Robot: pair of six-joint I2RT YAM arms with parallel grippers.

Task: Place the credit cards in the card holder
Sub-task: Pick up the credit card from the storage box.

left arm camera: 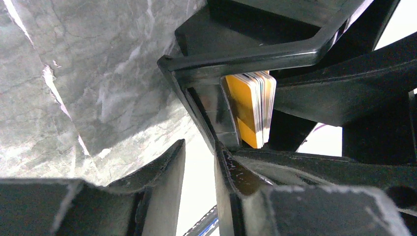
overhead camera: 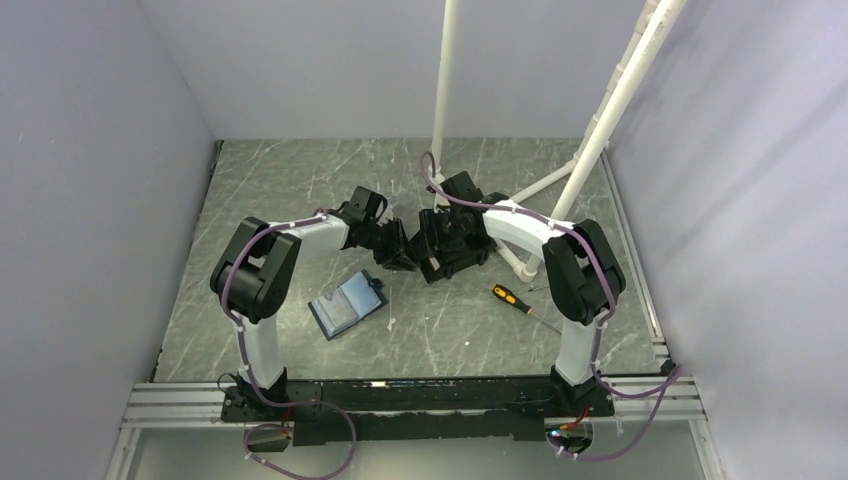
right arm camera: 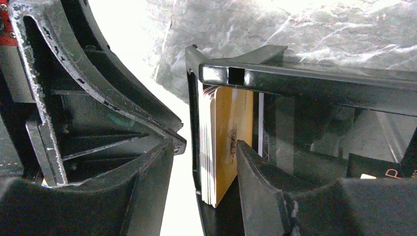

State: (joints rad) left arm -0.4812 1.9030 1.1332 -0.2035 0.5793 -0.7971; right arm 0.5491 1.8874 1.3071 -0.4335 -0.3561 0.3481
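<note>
A stack of credit cards with an orange-gold card in front (left arm camera: 248, 110) stands on edge inside a black open box (left arm camera: 255, 51). It also shows in the right wrist view (right arm camera: 231, 132). My right gripper (right arm camera: 206, 145) is open and straddles the box wall (right arm camera: 305, 81) and the cards, with one finger (right arm camera: 255, 172) inside against the orange card. My left gripper (left arm camera: 199, 147) is mostly shut at the box's corner. The two grippers, left (overhead camera: 400, 250) and right (overhead camera: 440, 250), meet at mid-table. The dark-blue card holder (overhead camera: 347, 305) lies open on the table, apart from both.
An orange-handled screwdriver (overhead camera: 510, 297) lies right of centre. White pipes (overhead camera: 445, 90) (overhead camera: 610, 110) rise from the back of the table. Walls enclose the left, right and back sides.
</note>
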